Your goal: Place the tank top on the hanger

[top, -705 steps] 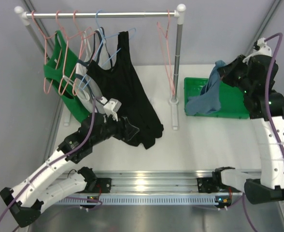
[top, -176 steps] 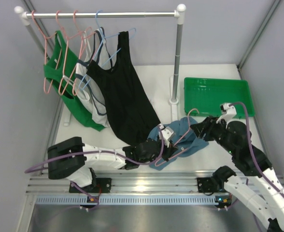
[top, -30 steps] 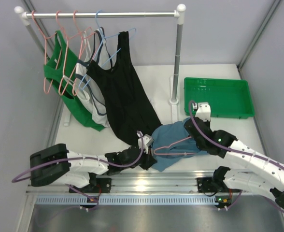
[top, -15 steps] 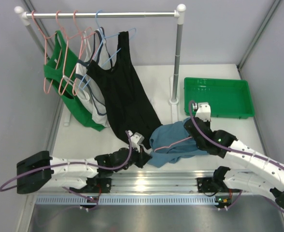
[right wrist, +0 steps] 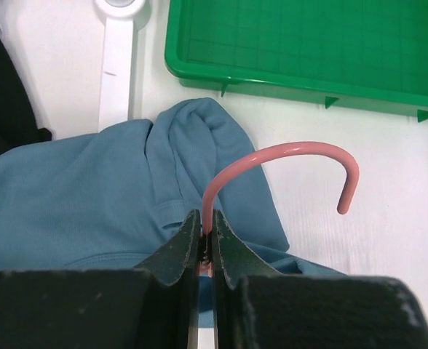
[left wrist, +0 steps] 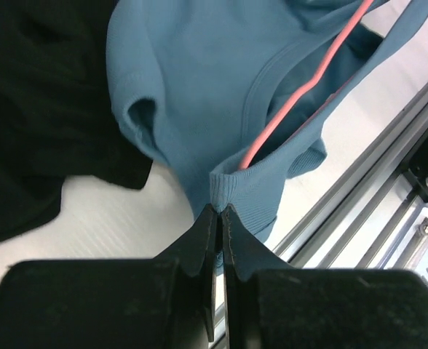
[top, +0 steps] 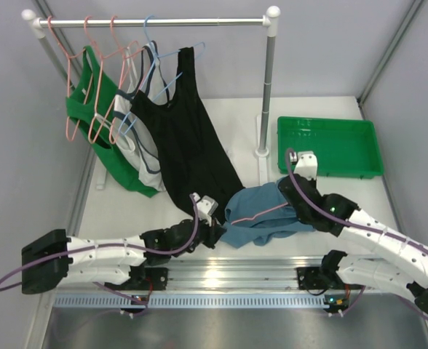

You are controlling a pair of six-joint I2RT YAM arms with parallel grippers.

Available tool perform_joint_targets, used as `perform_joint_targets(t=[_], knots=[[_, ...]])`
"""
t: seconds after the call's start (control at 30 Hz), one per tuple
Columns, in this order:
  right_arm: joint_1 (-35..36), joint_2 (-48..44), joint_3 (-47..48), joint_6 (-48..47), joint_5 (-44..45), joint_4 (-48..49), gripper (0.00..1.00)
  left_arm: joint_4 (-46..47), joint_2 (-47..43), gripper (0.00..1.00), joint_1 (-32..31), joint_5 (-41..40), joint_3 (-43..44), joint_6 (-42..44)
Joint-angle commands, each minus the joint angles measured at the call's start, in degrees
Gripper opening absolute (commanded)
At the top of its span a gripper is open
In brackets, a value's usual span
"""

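Note:
The blue-teal tank top (top: 261, 217) lies bunched on the table in front of the rack post. The salmon-pink hanger (top: 263, 211) is threaded through it, one wire arm showing across the cloth. My left gripper (top: 215, 227) is at the top's left edge, shut on a ribbed fold of the tank top (left wrist: 199, 87), and the hanger (left wrist: 308, 83) wire runs into that fold. My right gripper (top: 291, 201) is at the top's right side, shut on the neck of the hanger (right wrist: 287, 153) just below its hook, above the tank top (right wrist: 76, 203).
The black tank top (top: 192, 145) hangs from the rail (top: 152, 22) down to the table, right beside my left gripper. Green (top: 90, 102) and white tops on hangers fill the rail's left. A green tray (top: 330, 145) sits right of the rack post (top: 266, 94). An aluminium rail (top: 221, 276) runs along the near edge.
My left gripper has drawn leftward with the tank top's edge, stretching the cloth along the hanger wire toward the black top. The right gripper has stayed put on the hanger's neck.

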Motion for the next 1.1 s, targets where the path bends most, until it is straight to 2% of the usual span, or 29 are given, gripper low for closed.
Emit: perform_joint_targets(t=[0.0,0.23,0.63,0.8,1.03,1.07], knots=[[0.9,0.8,4.2,-1.9,-0.1,-0.8,0.00,-1.2,0.5,0.00,0.5,-1.7,6.3,5.9],[1.0,3.2,7.4,-2.1,-0.1,-2.4,0.00,-5.6,2.2,0.00,1.5,0.3,13.5,11.2],[1.6,4.3,13.6,-3.7,-2.4,-2.4,0.00,-11.0,9.4,0.00,5.7,15.1,25.2,19.4],[1.9,5.3,16.2,-4.5,-2.3,-3.1,0.00,-13.1,12.6,0.00,7.0,17.5,31.0,21.6],[2.4,8.0,21.8,-5.4,-1.8,-5.2,0.00,-15.1,14.8,0.07,8.8,21.8,36.1,22.4],[2.4,8.3,22.3,-5.5,-1.4,-5.7,0.00,-15.4,14.8,0.11,9.1,22.5,36.5,22.4]])
